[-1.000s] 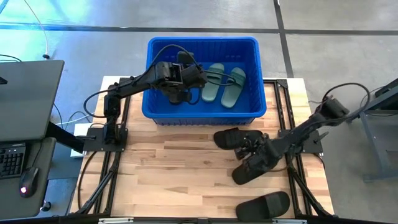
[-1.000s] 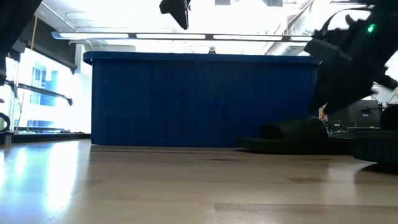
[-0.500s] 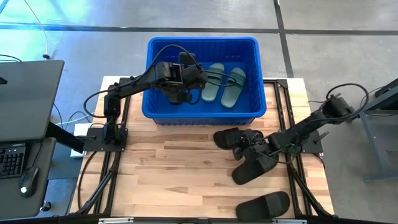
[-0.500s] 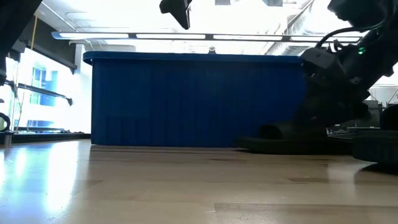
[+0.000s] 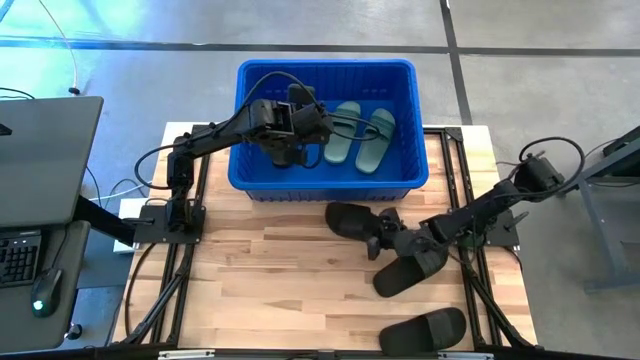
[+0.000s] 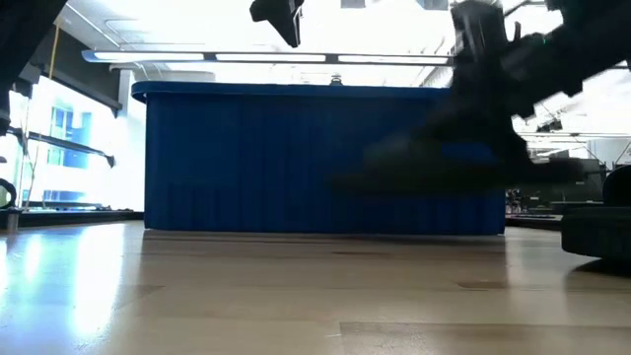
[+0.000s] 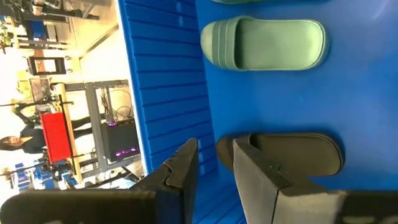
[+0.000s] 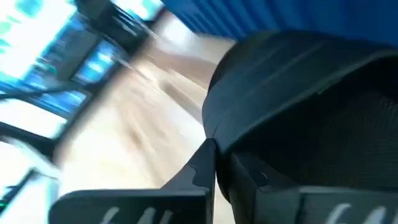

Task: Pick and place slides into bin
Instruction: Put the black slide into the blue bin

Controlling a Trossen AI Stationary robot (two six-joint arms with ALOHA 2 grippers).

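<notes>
The blue bin [image 5: 325,182] stands at the table's far side. On its floor lie two green slides [image 5: 360,135] and one black slide [image 7: 292,152]. My left gripper [image 5: 300,128] hovers open over that black slide, above the bin's left half; nothing is between its fingers [image 7: 249,177]. In front of the bin's near wall, my right gripper [image 5: 379,233] is shut on another black slide [image 5: 348,218]. In the low view this slide [image 6: 434,168] shows blurred, up off the table. My right gripper pinches the edge of the black slide's strap [image 8: 219,138] between its two fingers [image 8: 202,171]. The fingers come from the table's right side, slanting down. The slide is lifted clear of the table, roughly level, reaching from the fingers toward the table's left.
Two more black slides lie on the table: one [image 5: 410,272] just near of my right gripper, one [image 5: 425,328] at the near edge. The bin's near wall [image 6: 315,158] stands just beyond the held slide. Bare wood [image 5: 270,280] spreads to the left.
My right gripper has gone from over the second black slide toward the bin and the table's left, has shut on the slide that lay in front of the bin, and has raised it. That slide now hangs clear of the table, farther left.
</notes>
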